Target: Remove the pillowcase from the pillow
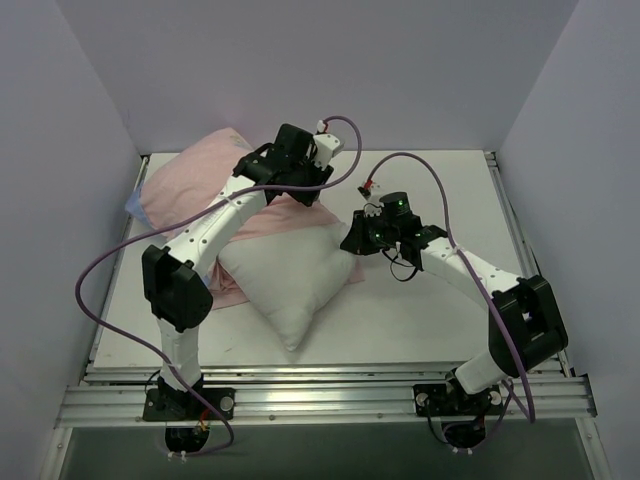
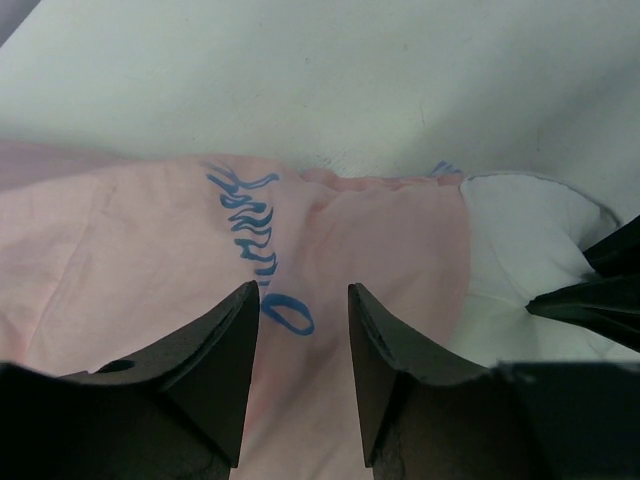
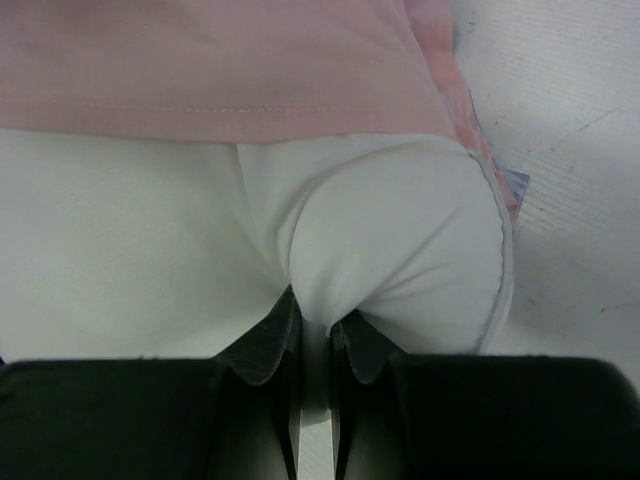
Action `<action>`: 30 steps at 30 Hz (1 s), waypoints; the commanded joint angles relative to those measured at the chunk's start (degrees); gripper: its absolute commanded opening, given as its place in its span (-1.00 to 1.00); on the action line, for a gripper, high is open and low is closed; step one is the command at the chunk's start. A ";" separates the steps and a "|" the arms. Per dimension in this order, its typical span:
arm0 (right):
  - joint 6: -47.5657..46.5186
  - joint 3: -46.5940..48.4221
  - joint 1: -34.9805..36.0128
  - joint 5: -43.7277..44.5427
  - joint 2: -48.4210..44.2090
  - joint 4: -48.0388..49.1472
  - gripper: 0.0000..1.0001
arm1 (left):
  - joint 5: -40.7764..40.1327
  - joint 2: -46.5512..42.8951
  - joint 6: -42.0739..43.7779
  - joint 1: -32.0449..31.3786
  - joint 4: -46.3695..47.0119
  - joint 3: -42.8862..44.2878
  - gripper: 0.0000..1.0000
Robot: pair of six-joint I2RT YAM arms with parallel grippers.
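Top: high behind table (image 1: pixel 420 310), facing down. Wrists: close over own fingers (image 3: pixel 262 345); both share pillow (image 3: pixel 400 230) corner, pillowcase (image 3: pixel 200 70) edge.

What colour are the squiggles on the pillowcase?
Blue, on the pink pillowcase; clearest in left wrist view.

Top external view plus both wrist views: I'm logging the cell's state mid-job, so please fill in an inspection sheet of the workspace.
Surface: white table, bare where visible.
Job's things: pillowcase lies pink side out at the far left, and its hem overlaps the pillow's far end. The white pillow is mostly exposed, with one corner pointing toward the arm bases.
Clutter: nothing seen.
Grippers: left gripper has its fingers apart over the pillowcase. Right gripper has its fingers pinched on a pillow corner.
Cables: purple cables loop free off both arms, and none lies on the fabric.
Surroundings: plain grey-lilac walls, and a metal rail at the near edge.
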 commanded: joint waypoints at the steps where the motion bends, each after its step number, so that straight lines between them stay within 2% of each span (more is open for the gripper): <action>1: -2.27 1.80 0.72 1.70 -2.32 -2.86 -1.00 | -0.53 0.56 2.14 0.09 -2.01 3.35 -0.06; 9: -2.36 2.59 1.25 2.05 -1.62 -3.12 -1.00 | -0.53 1.79 3.02 0.18 -3.16 2.56 -0.17; 14: -2.53 2.86 1.34 2.41 -1.53 -3.30 -1.00 | -4.22 2.23 3.20 0.27 -2.19 1.59 -0.23; 17: -2.45 2.86 1.43 2.67 -1.62 -3.47 -1.00 | -3.96 2.41 2.93 0.53 -2.01 1.68 -0.55; 18: -2.36 2.77 1.43 2.85 -1.79 -3.56 -1.00 | -3.87 2.41 2.85 0.62 -1.92 1.77 -0.79; 20: -2.18 2.50 1.51 3.20 -2.40 -3.56 -1.00 | -3.52 2.58 2.41 0.71 -1.57 1.94 -0.95; 24: -2.27 1.80 1.43 3.81 -4.77 -4.79 -1.00 | -4.83 2.50 0.04 2.20 0.44 1.85 -0.95; 30: -1.74 -0.31 0.20 4.17 -13.91 -10.76 -1.00 | -15.90 1.35 -4.01 6.85 7.20 1.94 -0.95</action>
